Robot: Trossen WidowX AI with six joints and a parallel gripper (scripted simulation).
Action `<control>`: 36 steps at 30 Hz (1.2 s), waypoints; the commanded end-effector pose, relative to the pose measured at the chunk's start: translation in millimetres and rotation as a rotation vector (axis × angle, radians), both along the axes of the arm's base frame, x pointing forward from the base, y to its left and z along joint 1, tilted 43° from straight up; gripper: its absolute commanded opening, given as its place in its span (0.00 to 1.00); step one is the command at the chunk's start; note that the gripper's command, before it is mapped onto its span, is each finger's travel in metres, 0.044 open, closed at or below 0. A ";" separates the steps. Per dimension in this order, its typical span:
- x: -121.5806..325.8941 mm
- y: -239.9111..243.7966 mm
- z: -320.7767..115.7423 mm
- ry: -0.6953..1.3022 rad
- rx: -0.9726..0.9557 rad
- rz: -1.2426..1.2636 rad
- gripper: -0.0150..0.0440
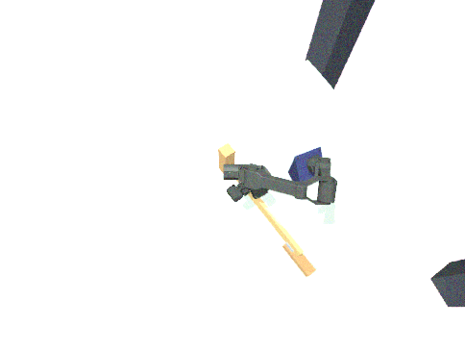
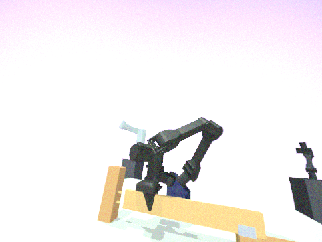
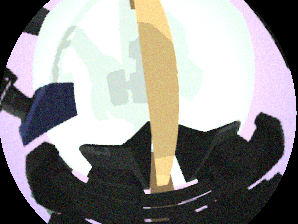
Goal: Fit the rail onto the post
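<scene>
The wooden rail (image 1: 276,221) (image 2: 206,213) (image 3: 162,85) stands on edge. Its far end is at the pale bracket (image 1: 289,247) (image 2: 247,231) on the low footboard block (image 1: 305,269). Its near end is raised above the table, a small gap from the short post (image 1: 227,159) (image 2: 111,194). Two pegs, the upper peg (image 2: 120,192) and the lower peg (image 2: 118,201), stick out of the post towards the rail's end, with their tips outside it. My gripper (image 2: 150,207) (image 3: 156,123) is shut on the rail near that end, one finger on each side. The holes in the rail's end are hidden.
The blue base block (image 1: 300,165) (image 2: 178,191) (image 3: 55,105) stands behind the rail. A dark block (image 2: 133,169) shows behind the post. Another dark block (image 2: 307,196) stands at the right, with a dark jointed shape (image 2: 310,159) on it.
</scene>
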State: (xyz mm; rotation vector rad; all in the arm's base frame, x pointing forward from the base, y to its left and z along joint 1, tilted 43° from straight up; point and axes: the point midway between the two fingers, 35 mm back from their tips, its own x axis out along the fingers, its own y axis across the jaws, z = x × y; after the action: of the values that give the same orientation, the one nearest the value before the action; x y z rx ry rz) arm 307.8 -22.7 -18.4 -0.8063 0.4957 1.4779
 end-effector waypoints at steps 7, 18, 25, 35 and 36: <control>1.2 -4.1 -1.1 -0.008 0.004 -0.007 0.25; 1.7 -6.5 -3.3 -0.008 0.004 -0.007 0.25; 2.0 -8.3 -4.5 -0.008 0.004 -0.007 0.25; 2.4 -10.5 -6.6 -0.008 0.003 -0.007 0.25; 2.5 -10.7 -6.8 -0.008 0.003 -0.007 0.25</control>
State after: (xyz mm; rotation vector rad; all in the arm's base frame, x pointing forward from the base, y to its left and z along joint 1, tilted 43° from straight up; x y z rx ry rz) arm 309.5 -29.8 -25.3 -0.8038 0.4915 1.4768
